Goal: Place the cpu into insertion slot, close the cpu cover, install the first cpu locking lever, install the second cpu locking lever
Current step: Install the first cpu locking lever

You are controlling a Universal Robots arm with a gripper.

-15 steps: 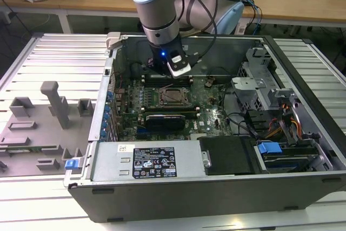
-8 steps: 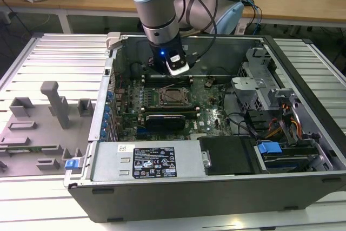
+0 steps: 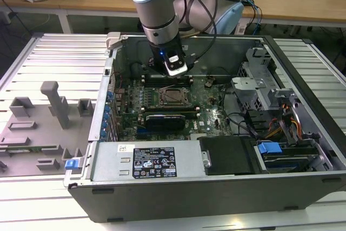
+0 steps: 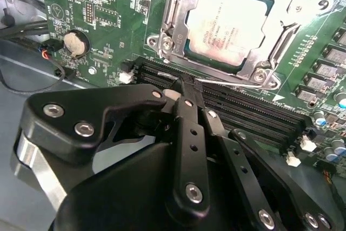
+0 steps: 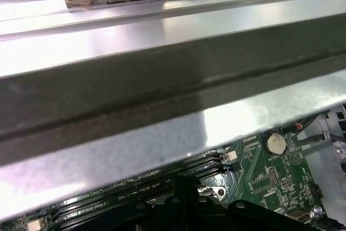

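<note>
A big computer case point(image 3: 216, 187) lies open on a grey metal bench point(image 3: 54, 58). The robot arm point(image 3: 157, 4) reaches down into the case from the far side. Grey holders point(image 3: 54, 101) stand on the bench at the exterior view's left, right beside the case.

In the second wrist view the black gripper point(image 4: 185, 86) points at the green board point(image 4: 108, 20). Its jaws are pressed together, with no gap between them. The tip is over the long black slots point(image 4: 243, 112), just beside the insertion slot point(image 4: 289, 14).

The cpu point(image 4: 227, 25) lies flat in the insertion slot, with its pale top facing up. The cpu cover point(image 4: 175, 20) is down over it. The shiny frame goes all around the chip, and the chip shows through the big window in the middle.

A thin silver lever point(image 4: 238, 82) runs along the near edge of the cover. One end of it is right at the tip of the jaws. The jaws do not pinch it; I cannot tell if they touch it.

A round silver battery point(image 4: 75, 42) sits on the board, well apart from the slot. In the first wrist view the case's grey metal wall point(image 5: 162, 79) is very close, with a bit of the board below it.
</note>
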